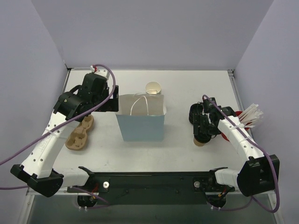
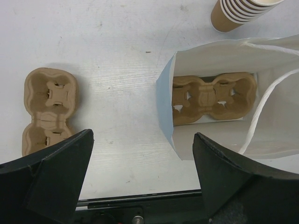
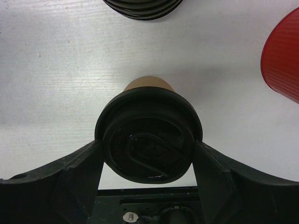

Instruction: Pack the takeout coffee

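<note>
left gripper [image 2: 142,135]: wide open | right gripper [image 3: 148,147]: jaws flank tan paper cup with round black plastic lid [image 3: 148,112]; grip unclear

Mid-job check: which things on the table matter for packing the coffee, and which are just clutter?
For the job: lidded coffee cup, right gripper straddling it, paper bag, cup carrier inside.
Lying about: spare carrier, stack of lidless cups, stack of lids, red cup.

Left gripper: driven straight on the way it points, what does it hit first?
Probably bare table, in the gap between the loose cup carrier and the paper bag. Depth unclear: the open left gripper might clip the bag's wall.
</note>
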